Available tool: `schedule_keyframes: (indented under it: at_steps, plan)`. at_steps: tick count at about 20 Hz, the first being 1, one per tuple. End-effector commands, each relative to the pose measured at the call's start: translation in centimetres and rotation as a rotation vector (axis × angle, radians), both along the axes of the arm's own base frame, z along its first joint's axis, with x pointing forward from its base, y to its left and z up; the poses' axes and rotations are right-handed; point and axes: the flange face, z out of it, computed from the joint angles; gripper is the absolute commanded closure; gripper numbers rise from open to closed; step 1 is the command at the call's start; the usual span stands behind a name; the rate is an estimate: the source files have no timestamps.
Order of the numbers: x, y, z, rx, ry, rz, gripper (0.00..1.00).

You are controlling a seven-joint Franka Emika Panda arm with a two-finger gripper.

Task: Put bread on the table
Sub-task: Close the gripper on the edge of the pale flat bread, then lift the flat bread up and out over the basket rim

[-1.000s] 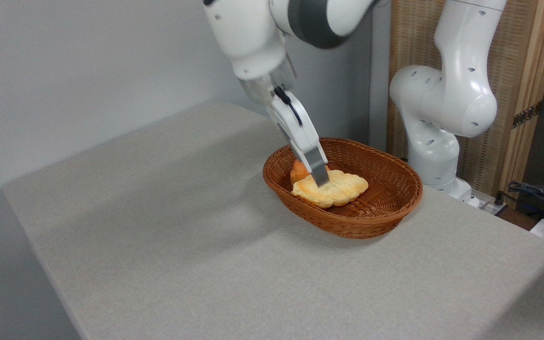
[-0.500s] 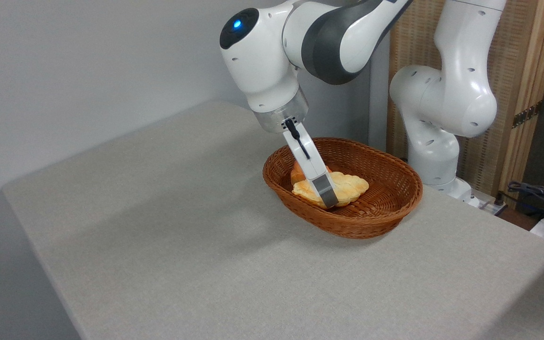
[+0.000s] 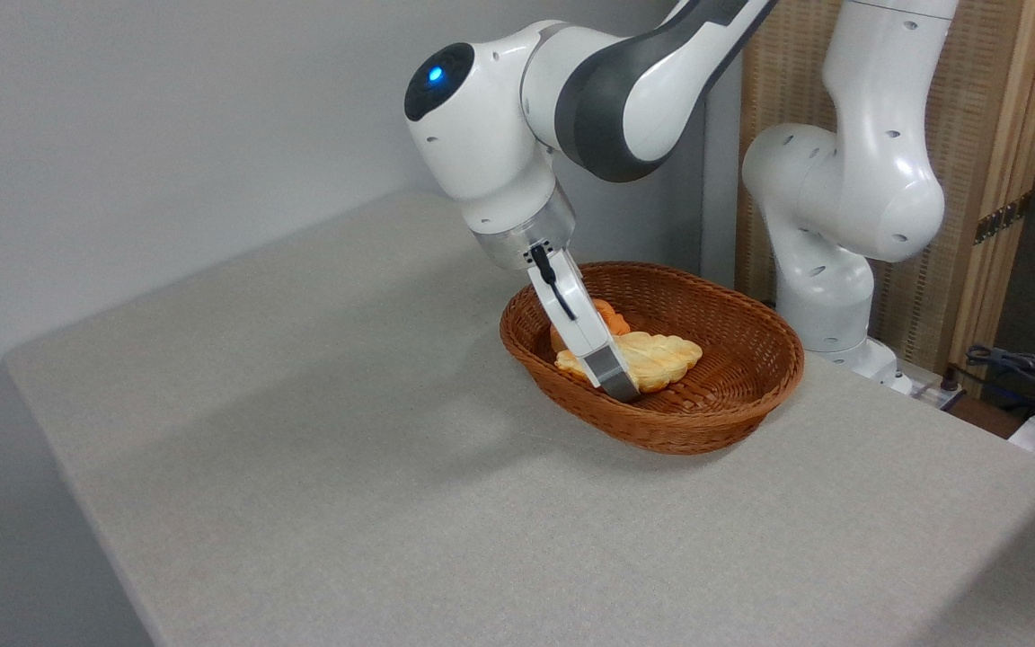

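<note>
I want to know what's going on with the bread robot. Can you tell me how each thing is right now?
bread: lying flat in the basket, not on the table yet.
orange bun: in the basket, behind the bread, partly hidden.
basket: upright on the table.
gripper: down in the basket at the bread's near end; open or shut cannot be told.
table: holding the basket.

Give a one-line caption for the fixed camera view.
Gripper reaches into the wicker basket at the bread.
</note>
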Motion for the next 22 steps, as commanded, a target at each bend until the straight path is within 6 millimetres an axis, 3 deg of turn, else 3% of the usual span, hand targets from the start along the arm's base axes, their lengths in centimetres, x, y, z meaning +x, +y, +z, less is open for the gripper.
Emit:
schedule_keyframes:
  at_steps: [1, 6, 9, 17, 22]
  plan:
    - [0.2, 0.1, 0.0, 0.000, -0.015, -0.026, 0.61]
    - [0.2, 0.0, 0.2, -0.002, -0.013, -0.025, 0.61]
    - [-0.2, -0.5, 1.3, 0.001, -0.006, -0.042, 0.61]
    - [0.4, -1.7, 9.2, -0.039, 0.006, -0.059, 0.59]
    - [4.1, -3.0, 12.2, -0.109, -0.104, 0.001, 0.59]
